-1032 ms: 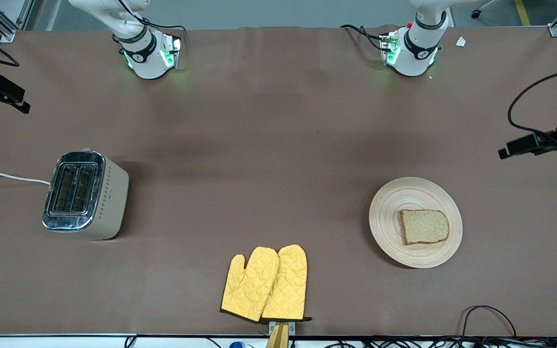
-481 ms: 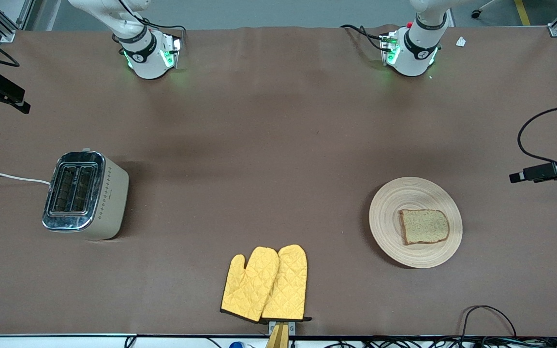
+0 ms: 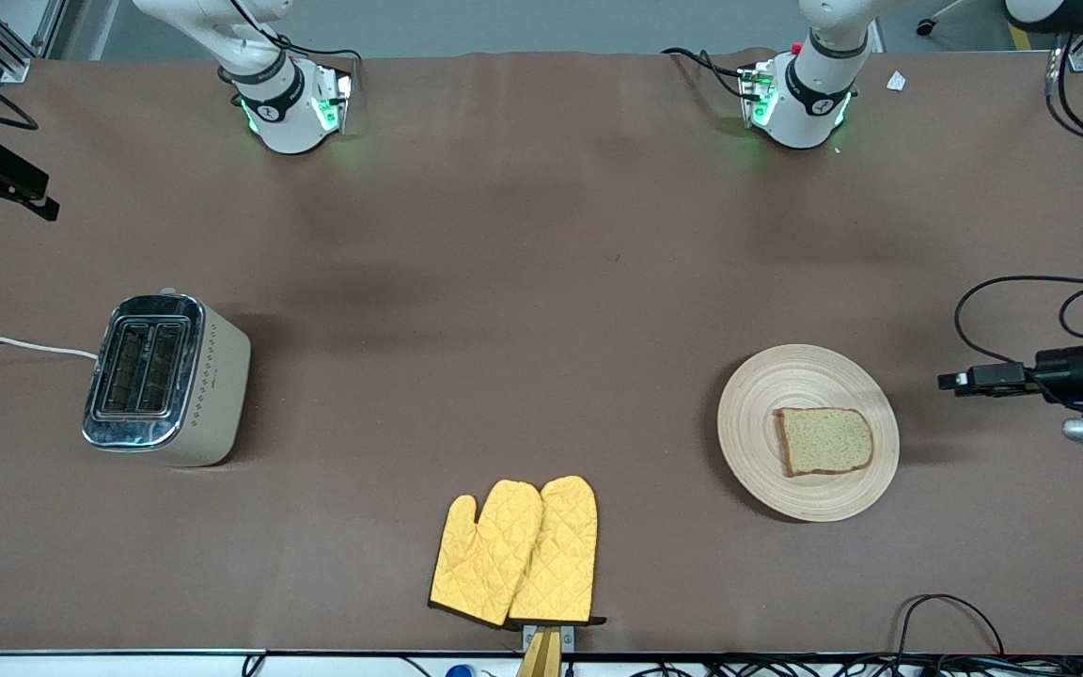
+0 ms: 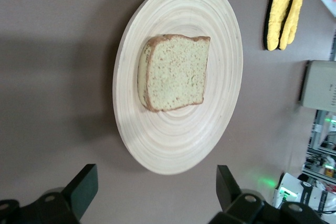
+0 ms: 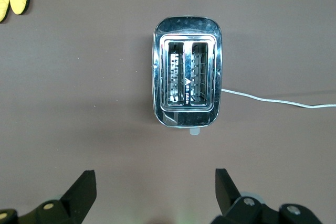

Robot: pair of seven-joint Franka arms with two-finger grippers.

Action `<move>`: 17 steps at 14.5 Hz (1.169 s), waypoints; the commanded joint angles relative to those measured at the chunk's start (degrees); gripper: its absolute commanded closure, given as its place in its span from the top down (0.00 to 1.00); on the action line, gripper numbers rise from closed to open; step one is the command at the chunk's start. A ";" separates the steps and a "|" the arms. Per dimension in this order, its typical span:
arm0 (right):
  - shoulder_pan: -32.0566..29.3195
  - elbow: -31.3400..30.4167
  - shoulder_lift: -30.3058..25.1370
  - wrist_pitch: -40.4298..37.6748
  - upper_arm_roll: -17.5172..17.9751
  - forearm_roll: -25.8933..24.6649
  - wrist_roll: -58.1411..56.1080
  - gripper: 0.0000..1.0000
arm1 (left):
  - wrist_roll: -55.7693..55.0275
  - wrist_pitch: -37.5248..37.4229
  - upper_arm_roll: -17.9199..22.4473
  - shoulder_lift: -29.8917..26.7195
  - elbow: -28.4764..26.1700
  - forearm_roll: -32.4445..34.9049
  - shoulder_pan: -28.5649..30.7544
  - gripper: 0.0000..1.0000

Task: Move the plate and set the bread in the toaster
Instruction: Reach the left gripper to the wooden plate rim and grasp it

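Approaching the plate (image 3: 807, 432): left tool (image 4: 155, 192) wide, empty, beside its rim. Next: grip rim without tipping bread (image 3: 824, 440). Right tool (image 5: 155, 190) waiting wide above toaster (image 3: 165, 379).

No word, brand or number can be read anywhere; the toaster (image 3: 165, 379) bears a faint dark mark low on its dotted side, too small to make out; between its slots, in the right wrist view, sits a small white triangle sign with tiny marks beneath it (image 5: 186, 82), unreadable; the arm bases carry small dark emblems, not legible.
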 commanded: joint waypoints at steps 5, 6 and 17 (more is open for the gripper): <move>-0.83 -0.24 0.01 -0.05 0.32 0.12 0.14 1.00 | 9.83 2.65 -0.21 6.63 2.03 -8.79 0.42 0.73; -0.92 -0.32 0.01 -0.22 0.32 0.21 0.14 1.00 | 9.83 2.65 -0.21 6.99 2.03 -8.79 0.42 0.69; -1.53 -0.41 0.01 -0.31 0.32 0.38 -0.30 1.00 | 11.85 4.67 -0.38 10.77 2.21 -11.78 -0.28 0.29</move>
